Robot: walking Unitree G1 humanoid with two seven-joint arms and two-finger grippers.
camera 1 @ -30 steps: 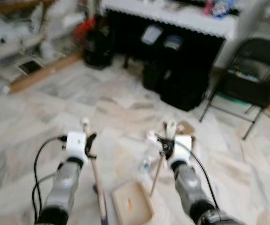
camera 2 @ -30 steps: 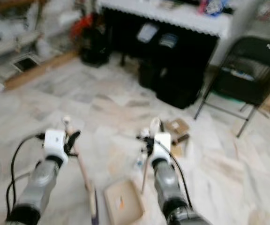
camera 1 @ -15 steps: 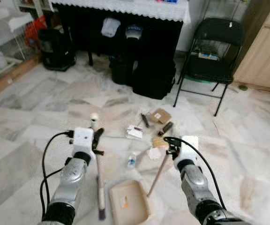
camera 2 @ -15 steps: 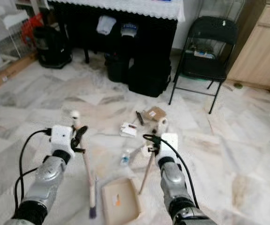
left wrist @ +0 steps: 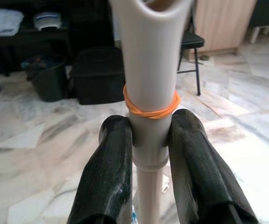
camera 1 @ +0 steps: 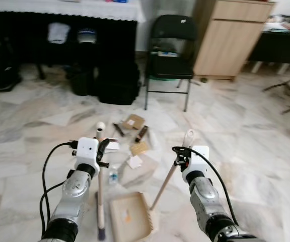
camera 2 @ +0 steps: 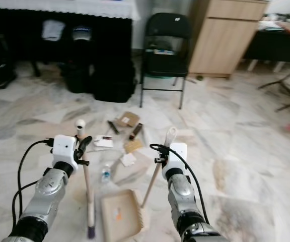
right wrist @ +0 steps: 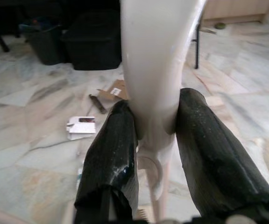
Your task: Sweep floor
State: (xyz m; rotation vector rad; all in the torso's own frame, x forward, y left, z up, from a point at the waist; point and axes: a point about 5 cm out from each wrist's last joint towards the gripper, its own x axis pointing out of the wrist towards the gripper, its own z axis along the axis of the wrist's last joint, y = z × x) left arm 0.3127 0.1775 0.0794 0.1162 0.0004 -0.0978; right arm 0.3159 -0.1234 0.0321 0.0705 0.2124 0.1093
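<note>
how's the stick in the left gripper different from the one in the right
The broom handle in the left gripper stands nearly upright and wears an orange rubber band; the dustpan handle in the right gripper leans down toward the dustpan and has none. Both are pale and clamped near the top.

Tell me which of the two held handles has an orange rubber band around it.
The broom handle in the left gripper: an orange band rings it above the jaws. The dustpan handle in the right gripper is plain.
</note>
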